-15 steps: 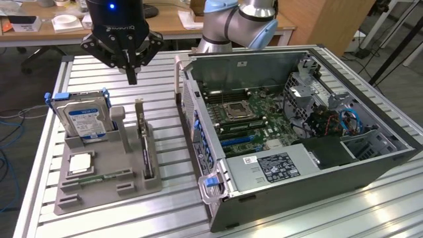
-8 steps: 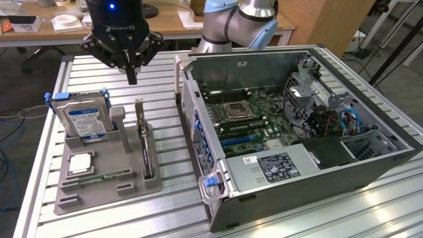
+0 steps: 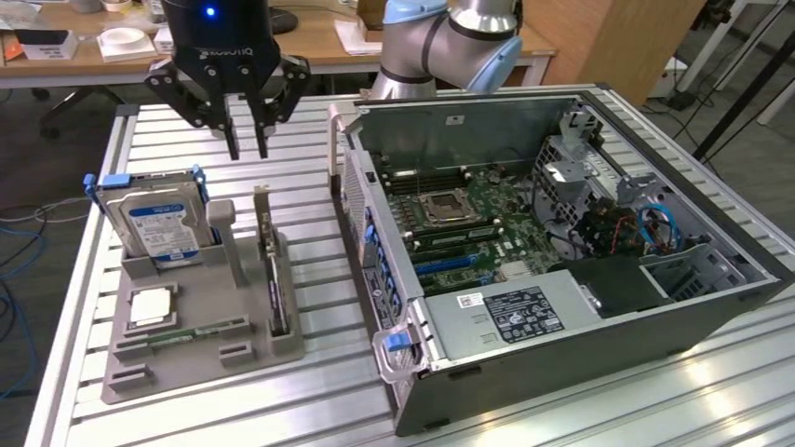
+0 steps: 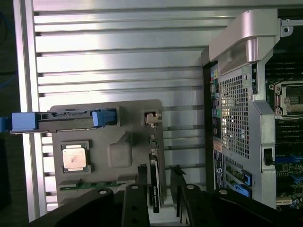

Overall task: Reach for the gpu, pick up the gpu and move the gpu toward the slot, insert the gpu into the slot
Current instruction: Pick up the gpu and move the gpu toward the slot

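One slatted aluminium tabletop [image 3: 695, 391] carries the whole set-up, its ribs giving a flat, steady base for the work. Largest upon it is the computer case [image 3: 472, 130], laid on its side with the cover off so that the motherboard [image 3: 453, 219] and its expansion slots [image 3: 445, 265] face upward and can be approached from above.

Toward the exterior view's left, well apart from the case's open interior, sits a grey holder [image 3: 249, 349]. Its pockets present each part in a known position. The blue-labelled hard drive [image 3: 155, 223] stands upright in its blue-tabbed carrier. The gpu [image 3: 270, 270] stands on its long edge in a narrow groove, the silver bracket end toward the far side of the tabletop. This probably leaves both faces of the card free for a sideways grip. A processor chip [image 3: 149, 305] lies flat in a square recess, and a narrow memory stick [image 3: 199, 330] lies along the holder's near edge.

The arm [image 3: 448, 37] reaches across from behind the case, with the wrist pointing straight down. The pincer [image 3: 248, 147] hangs above the holder's far end, clear of the gpu and roughly in line with it. Its fingers [image 4: 141, 189] stand partly apart and grip nothing. Seen from the wrist, one finger lies to each side of the card's upper edge.
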{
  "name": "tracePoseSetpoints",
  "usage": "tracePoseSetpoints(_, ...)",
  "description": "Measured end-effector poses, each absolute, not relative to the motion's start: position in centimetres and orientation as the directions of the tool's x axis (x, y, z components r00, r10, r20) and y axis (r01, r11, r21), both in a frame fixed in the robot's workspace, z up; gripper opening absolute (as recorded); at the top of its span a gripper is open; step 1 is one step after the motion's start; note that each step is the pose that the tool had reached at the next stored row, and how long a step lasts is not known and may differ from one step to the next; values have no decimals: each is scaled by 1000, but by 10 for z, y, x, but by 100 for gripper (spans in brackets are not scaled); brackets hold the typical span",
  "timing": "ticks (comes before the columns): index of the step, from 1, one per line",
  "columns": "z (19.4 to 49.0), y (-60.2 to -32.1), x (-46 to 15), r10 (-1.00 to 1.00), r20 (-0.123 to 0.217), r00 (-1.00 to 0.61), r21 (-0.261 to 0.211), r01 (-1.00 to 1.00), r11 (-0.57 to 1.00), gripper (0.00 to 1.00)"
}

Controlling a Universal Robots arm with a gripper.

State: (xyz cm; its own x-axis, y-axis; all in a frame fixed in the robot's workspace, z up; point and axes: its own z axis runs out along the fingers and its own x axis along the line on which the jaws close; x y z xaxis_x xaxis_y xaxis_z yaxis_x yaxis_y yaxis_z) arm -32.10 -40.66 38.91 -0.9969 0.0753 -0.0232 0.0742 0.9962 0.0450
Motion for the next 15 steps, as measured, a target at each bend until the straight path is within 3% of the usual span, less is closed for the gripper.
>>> tracePoseSetpoints(3,389,-407,-321,75,-23,-997,45,74,996,41)
tracePoseSetpoints(4,389,-407,-321,75,-23,-997,45,74,996,47)
tracePoseSetpoints(15,388,-406,-321,75,-23,-997,47,74,996,47)
